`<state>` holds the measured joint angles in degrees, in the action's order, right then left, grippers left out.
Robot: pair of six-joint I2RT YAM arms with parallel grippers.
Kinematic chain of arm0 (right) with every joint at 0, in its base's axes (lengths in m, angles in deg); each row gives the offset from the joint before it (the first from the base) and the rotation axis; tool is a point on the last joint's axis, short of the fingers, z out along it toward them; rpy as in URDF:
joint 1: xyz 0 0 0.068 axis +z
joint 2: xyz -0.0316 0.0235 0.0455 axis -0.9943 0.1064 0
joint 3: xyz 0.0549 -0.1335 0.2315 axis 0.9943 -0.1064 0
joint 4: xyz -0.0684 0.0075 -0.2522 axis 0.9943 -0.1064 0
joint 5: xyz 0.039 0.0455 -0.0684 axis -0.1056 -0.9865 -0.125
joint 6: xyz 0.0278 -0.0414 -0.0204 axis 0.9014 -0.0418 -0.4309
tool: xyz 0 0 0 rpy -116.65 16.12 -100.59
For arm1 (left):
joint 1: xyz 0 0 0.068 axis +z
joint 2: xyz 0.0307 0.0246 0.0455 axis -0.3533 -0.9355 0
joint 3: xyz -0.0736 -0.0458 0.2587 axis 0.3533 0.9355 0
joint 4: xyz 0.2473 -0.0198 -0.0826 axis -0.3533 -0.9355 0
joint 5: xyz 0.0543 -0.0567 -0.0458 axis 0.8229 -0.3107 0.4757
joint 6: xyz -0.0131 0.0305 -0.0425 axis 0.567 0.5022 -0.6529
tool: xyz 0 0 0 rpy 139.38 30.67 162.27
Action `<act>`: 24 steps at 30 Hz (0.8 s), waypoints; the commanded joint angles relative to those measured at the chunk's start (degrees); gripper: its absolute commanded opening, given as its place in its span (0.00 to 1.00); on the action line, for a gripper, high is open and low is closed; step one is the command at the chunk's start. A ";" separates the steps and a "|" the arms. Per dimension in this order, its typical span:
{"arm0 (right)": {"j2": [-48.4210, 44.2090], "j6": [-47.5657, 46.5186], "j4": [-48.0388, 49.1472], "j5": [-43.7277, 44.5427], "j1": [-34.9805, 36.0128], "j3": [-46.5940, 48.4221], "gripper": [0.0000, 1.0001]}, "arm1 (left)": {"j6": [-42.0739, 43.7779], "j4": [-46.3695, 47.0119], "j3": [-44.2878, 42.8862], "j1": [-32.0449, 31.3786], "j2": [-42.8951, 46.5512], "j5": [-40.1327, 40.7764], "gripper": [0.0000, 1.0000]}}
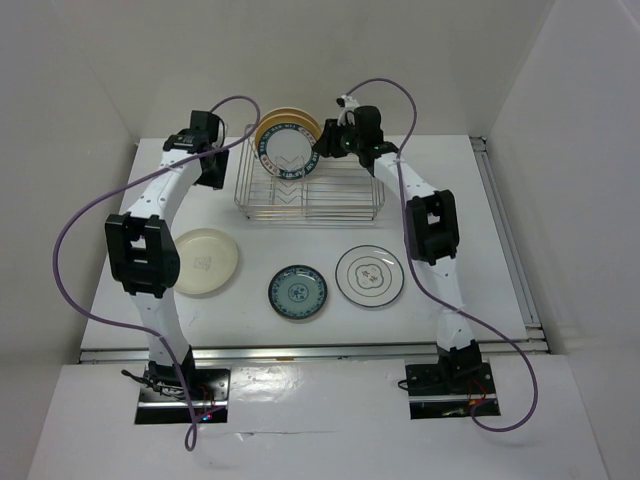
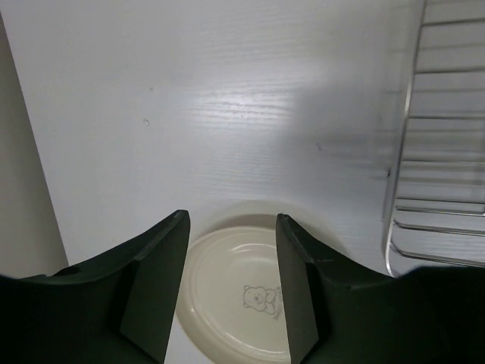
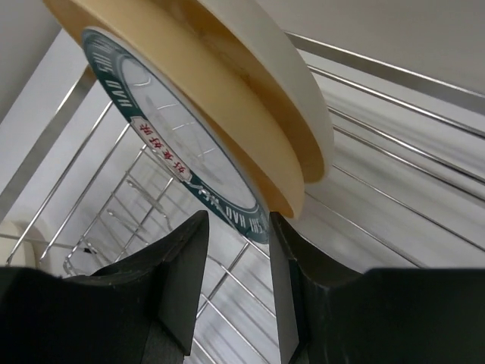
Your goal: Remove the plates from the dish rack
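Note:
The silver wire dish rack (image 1: 310, 195) stands at the back of the table. A dark-blue-rimmed plate with red marks (image 1: 288, 152) stands upright in it, with tan and cream plates (image 1: 287, 120) behind. My right gripper (image 1: 322, 146) is open at this plate's right edge. In the right wrist view the gripper (image 3: 236, 220) has the blue rim (image 3: 174, 144) reaching down to the gap between its fingertips, the tan plate (image 3: 227, 98) right behind. My left gripper (image 1: 212, 172) is open and empty left of the rack, above the table (image 2: 232, 220).
Three plates lie flat in front of the rack: a large cream one (image 1: 205, 262), also in the left wrist view (image 2: 235, 288), a small blue-patterned one (image 1: 297, 293), and a white one with a thin black ring (image 1: 369, 275). The rack's side (image 2: 394, 197) is right of my left gripper.

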<state>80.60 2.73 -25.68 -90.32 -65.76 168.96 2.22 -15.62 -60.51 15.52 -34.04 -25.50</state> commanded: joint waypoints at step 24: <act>5.71 9.64 18.66 -6.81 0.24 -0.37 0.25 | -0.63 -0.40 5.23 -0.19 2.32 2.14 0.62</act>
<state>88.18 11.36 -13.12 -94.26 -65.89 168.96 2.76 -16.21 -55.79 15.52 -34.02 -22.92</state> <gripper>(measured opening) 0.274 0.623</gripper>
